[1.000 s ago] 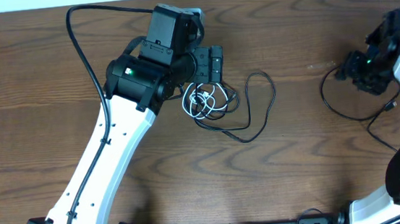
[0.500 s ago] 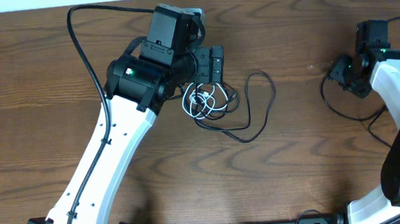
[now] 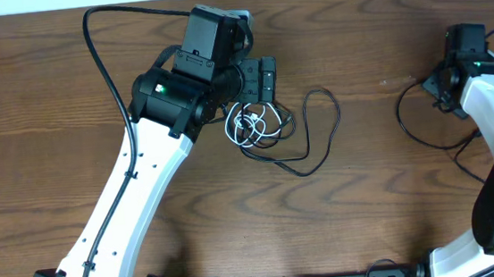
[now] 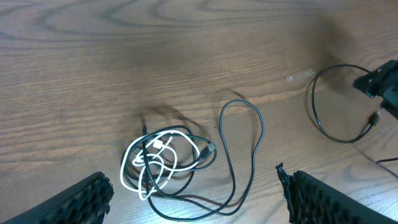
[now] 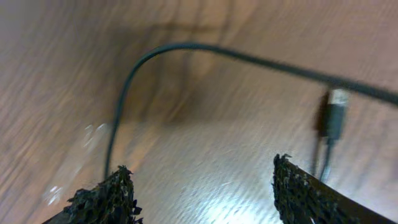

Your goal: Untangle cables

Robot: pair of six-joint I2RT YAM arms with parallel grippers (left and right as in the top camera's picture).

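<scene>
White cable (image 4: 152,165) loops lay mixed up with the black cable (image 4: 239,149) just in front of the left gripper (image 4: 193,177), whose fingers were wide apart. The right gripper (image 5: 202,165) was open too, holding nothing. It looked best to pinch one white loop and pull slowly.

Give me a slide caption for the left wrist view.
Open jaws above a white cable tangled with a black cable on a wooden table.
</scene>
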